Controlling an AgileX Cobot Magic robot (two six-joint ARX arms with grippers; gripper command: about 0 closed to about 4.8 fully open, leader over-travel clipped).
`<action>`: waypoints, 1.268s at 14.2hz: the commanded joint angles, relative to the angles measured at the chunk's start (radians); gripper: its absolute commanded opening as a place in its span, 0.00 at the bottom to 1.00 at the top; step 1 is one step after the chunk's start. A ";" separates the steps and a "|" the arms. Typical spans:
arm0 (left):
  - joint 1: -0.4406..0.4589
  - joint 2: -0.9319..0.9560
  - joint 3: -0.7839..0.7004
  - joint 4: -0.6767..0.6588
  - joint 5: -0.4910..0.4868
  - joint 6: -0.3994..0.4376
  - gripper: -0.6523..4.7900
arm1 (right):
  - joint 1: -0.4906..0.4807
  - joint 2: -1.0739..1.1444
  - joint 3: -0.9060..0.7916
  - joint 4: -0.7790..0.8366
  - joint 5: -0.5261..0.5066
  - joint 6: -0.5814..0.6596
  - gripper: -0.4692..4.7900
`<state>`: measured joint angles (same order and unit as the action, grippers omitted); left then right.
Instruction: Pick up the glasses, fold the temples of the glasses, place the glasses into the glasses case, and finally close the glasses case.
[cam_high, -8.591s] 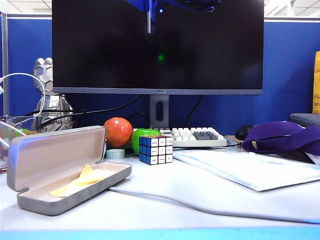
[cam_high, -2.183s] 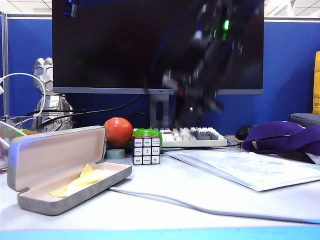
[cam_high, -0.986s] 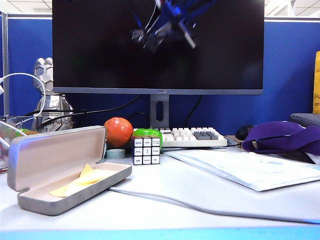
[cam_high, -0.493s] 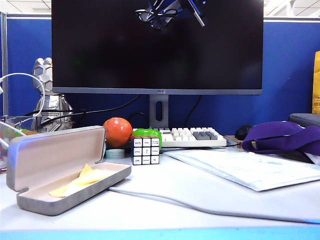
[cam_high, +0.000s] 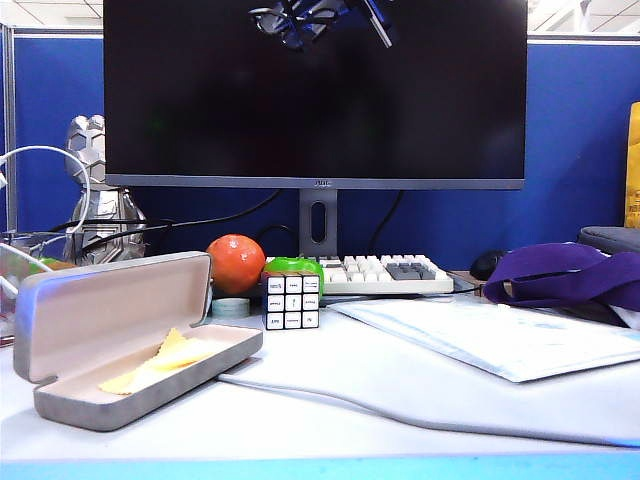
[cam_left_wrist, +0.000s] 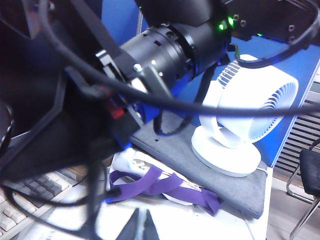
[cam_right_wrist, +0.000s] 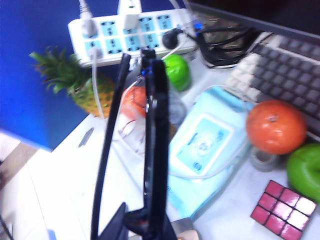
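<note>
The glasses case (cam_high: 140, 350) lies open on the table at front left, lid up, with a yellow cloth (cam_high: 165, 365) in its tray. High up before the dark monitor, my right gripper (cam_high: 325, 10) holds the black glasses (cam_high: 272, 17). In the right wrist view the glasses (cam_right_wrist: 154, 125) stand edge-on out of the right gripper (cam_right_wrist: 145, 227), which is shut on the frame; one temple (cam_right_wrist: 107, 150) stands slightly apart from it. My left gripper (cam_left_wrist: 141, 226) hangs over the white table, jaws together, holding nothing. I cannot pick it out in the exterior view.
Behind the case sit an orange (cam_high: 236, 263), a green apple (cam_high: 292, 265), a puzzle cube (cam_high: 291, 300) and a keyboard (cam_high: 385, 272). A light blue packet (cam_high: 490, 335), a grey cable (cam_high: 400, 415) and a purple strap (cam_high: 560, 275) lie to the right. A white fan (cam_left_wrist: 245, 125) stands further off.
The right gripper with the glasses has moved at the top of the exterior view. The case and the other things have not moved.
</note>
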<state>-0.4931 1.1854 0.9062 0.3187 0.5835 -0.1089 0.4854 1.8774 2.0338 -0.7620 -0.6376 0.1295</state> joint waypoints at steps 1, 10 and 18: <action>0.000 -0.001 0.003 0.021 -0.029 -0.003 0.11 | 0.017 -0.034 0.005 -0.042 -0.023 -0.060 0.09; 0.000 -0.001 0.003 0.020 -0.049 -0.003 0.11 | 0.021 -0.100 0.004 -0.198 -0.203 -0.143 0.09; 0.000 -0.002 0.003 -0.069 -0.135 -0.004 0.11 | 0.025 -0.114 0.004 -0.259 -0.005 -0.191 0.09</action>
<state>-0.4927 1.1851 0.9062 0.2680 0.4660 -0.1097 0.5114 1.7702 2.0342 -1.0294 -0.6998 -0.0544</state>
